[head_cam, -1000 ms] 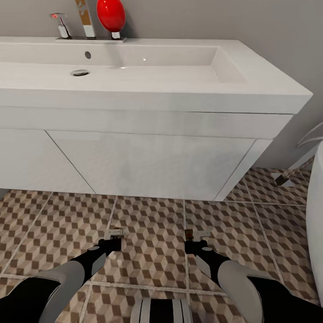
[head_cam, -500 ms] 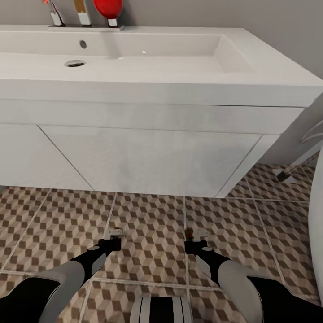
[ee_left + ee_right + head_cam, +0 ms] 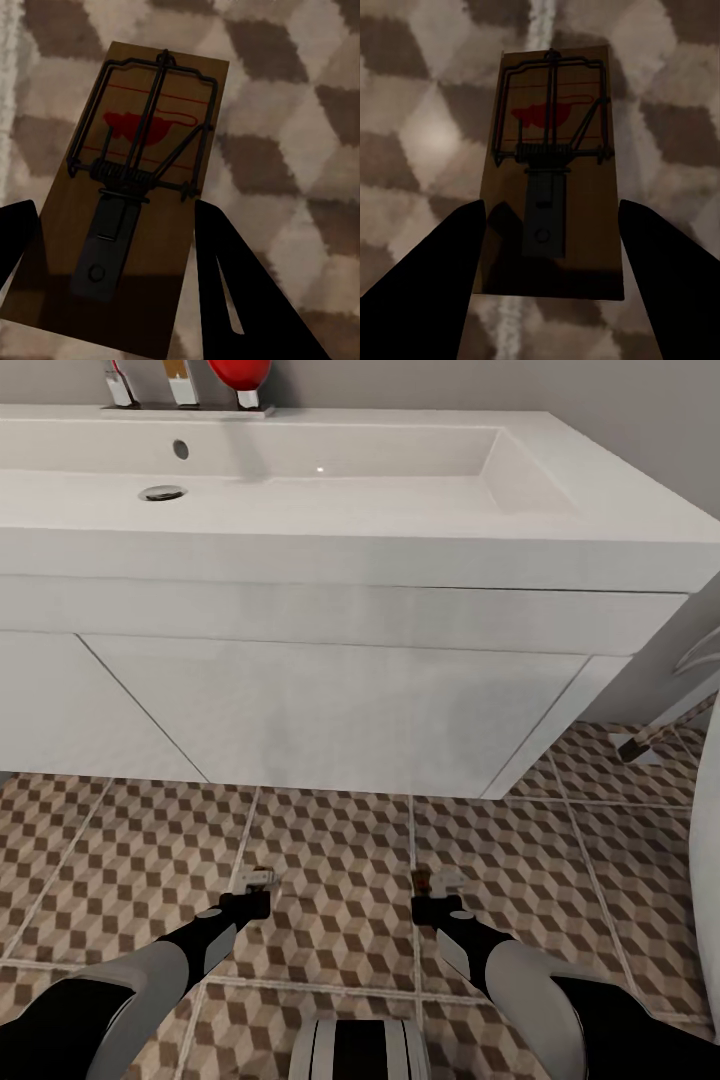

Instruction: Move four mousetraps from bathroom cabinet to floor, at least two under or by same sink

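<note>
The body has lowered a little since a moment ago, so the white bathroom sink (image 3: 330, 480) sits higher in view; both arms hold as before. The left gripper (image 3: 256, 880) grasps a mousetrap (image 3: 127, 199) between its dark fingers (image 3: 240, 292), above the cube-patterned bathroom floor (image 3: 330, 850). The right gripper (image 3: 438, 882) grips a second mousetrap (image 3: 553, 176) over a pale grout line (image 3: 540, 22). Both hang just before the white vanity (image 3: 330, 710).
</note>
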You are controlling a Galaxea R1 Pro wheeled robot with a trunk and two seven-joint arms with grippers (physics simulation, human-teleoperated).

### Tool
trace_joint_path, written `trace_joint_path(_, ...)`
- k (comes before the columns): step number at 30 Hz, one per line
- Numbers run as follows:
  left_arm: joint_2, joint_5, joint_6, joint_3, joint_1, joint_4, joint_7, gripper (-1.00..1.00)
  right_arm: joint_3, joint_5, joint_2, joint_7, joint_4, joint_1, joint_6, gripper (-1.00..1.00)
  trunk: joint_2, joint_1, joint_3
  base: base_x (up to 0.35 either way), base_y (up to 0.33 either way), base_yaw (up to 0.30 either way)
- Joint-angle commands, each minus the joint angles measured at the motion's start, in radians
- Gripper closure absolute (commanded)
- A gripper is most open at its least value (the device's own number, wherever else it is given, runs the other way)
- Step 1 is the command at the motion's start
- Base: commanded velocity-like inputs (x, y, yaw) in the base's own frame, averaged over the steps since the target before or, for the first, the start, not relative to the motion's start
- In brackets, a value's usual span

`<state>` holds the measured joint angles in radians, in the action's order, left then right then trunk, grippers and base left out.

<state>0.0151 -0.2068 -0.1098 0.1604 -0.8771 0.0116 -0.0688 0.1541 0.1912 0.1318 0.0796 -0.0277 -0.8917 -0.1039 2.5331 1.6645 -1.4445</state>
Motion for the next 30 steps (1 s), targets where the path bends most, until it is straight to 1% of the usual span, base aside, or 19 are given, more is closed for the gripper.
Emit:
trace_joint_path(1, 0.0, -0.007, -0.004, 0.008, -0.001, -0.001, -0.002, 1.0, 0.009, 0.011, 0.0, 0.005, -0.003, -0.001, -0.009, 1.0, 0.0, 0.0, -0.001, 0.0, 0.0, 0.0)
trace_joint_path(11, 0.0, -0.01, -0.004, 0.008, -0.001, -0.001, -0.002, 1.0, 0.007, 0.009, -0.007, 0.005, -0.003, -0.001, -0.094, 1.0, 0.0, 0.0, -0.001, 0.0, 0.0, 0.0)
trace_joint_path(15, 0.0, -0.011, -0.004, 0.007, 0.0, -0.001, -0.002, 1.0, 0.007, 0.01, -0.012, 0.005, -0.003, 0.016, -0.117, 1.0, 0.0, 0.0, -0.001, 0.0, 0.0, 0.0)
trace_joint_path(19, 0.0, -0.011, -0.004, 0.007, -0.001, -0.001, -0.002, 1.0, 0.007, 0.011, -0.013, 0.005, -0.003, 0.028, -0.121, 1.0, 0.0, 0.0, -0.001, 0.0, 0.0, 0.0)
trace_joint_path(30, 0.0, -0.011, -0.004, 0.008, -0.001, -0.001, -0.002, 1.0, 0.008, 0.009, -0.014, 0.004, -0.003, 0.033, -0.122, 1.0, 0.0, 0.0, -0.001, 0.0, 0.0, 0.0)
